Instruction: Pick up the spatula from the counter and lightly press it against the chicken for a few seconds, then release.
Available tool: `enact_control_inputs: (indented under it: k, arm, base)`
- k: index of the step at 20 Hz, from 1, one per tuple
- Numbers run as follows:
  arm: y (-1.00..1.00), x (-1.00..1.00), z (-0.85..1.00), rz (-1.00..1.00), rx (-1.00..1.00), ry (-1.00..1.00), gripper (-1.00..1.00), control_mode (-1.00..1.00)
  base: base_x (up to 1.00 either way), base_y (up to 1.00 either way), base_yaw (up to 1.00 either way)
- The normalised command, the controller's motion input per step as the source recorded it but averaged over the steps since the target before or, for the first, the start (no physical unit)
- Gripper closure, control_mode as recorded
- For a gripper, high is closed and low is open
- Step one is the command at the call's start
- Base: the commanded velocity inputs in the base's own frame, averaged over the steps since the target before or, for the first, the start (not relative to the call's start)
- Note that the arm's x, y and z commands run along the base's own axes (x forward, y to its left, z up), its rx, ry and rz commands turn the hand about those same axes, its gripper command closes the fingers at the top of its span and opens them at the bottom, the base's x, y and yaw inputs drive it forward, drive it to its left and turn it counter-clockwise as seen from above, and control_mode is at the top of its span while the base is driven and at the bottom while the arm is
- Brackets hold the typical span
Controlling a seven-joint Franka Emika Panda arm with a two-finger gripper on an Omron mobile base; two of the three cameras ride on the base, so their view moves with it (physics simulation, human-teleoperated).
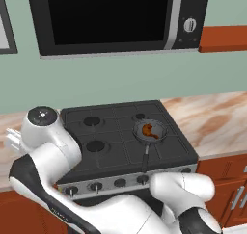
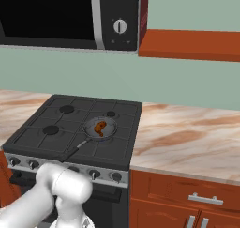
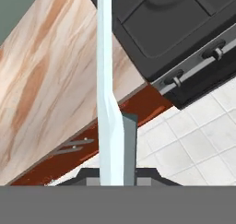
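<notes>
The gripper is pinching the spatula above the counter; the chicken is lying in the pan on the stove; carrying the spatula across level and lowering it gently is looking wisest.

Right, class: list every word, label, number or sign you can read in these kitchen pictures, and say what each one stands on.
Nothing here can be read.
Black microwave: marks around its round white dial are too small.
Black stove: its front knobs show no legible marks.
Robot arm's dark band: faint lettering, too blurred.
Pale blue spatula: plain, no text.
</notes>
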Motion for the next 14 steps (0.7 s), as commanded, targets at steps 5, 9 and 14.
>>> enact_control_inputs:
  k: [5,9,14]
  arm:
    - [-0.52,-0.33,0.27,0.06,0.01,-0.03,1.0,-1.0]
    - [-0.54,-0.3,0.23,0.01,0.0,0.0,1.0,-1.0]
    - [-0.64,-0.28,0.41,0.01,0.09,0.04,1.0,-1.0]
  base:
    - [0.0,0.0,0.0]
    - [0.0,0.0,0.0]
    - [0.0,0.0,0.0]
